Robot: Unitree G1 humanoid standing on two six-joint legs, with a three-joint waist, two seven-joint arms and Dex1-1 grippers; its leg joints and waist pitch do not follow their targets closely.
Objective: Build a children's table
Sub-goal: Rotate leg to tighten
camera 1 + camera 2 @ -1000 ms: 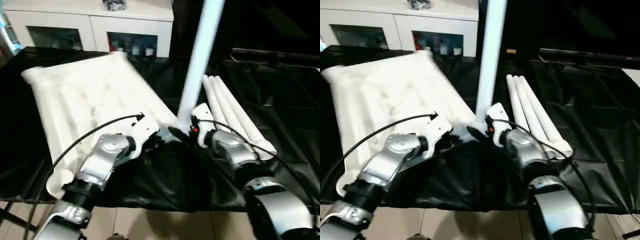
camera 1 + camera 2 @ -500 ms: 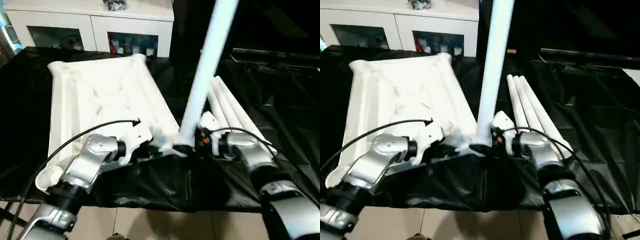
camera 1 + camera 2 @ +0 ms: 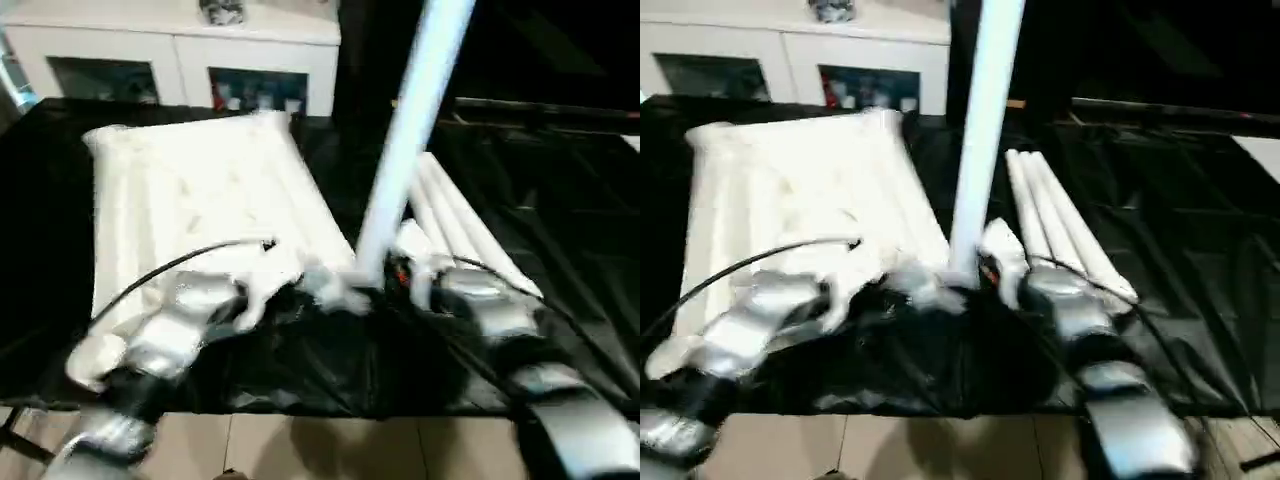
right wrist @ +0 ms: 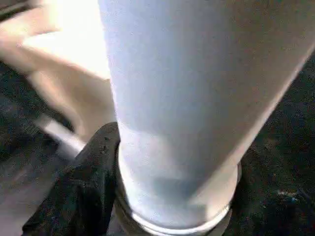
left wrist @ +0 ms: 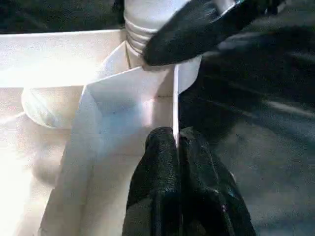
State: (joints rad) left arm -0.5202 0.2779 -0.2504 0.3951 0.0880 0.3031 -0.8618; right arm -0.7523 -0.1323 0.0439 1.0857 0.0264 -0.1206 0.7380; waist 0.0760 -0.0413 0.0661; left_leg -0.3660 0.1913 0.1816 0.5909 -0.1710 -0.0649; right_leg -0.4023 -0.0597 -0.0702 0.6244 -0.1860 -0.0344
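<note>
The children's table lies in parts on the black-draped work table. Its white tabletop (image 3: 200,190) rests ribbed side up. One white leg (image 3: 405,130) stands in the near right corner socket (image 5: 162,73), leaning slightly right. My left gripper (image 5: 177,147) is shut on a thin upright rib of the tabletop beside that socket. My right gripper (image 3: 385,275) is closed round the leg's base; one black finger (image 4: 88,187) lies against the tube, and it also shows on the threaded end (image 5: 197,29). Three more legs (image 3: 460,230) lie side by side to the right.
A white glass-door cabinet (image 3: 180,60) stands behind the black-draped work table (image 3: 560,200). The table's near edge runs just below my forearms, with tiled floor (image 3: 300,450) beyond it. Black cloth is bunched under my wrists.
The tabletop has swung round on the cloth, its far end now more to the right. The upright leg leans further right. My right gripper's fingers have closed in on the leg.
</note>
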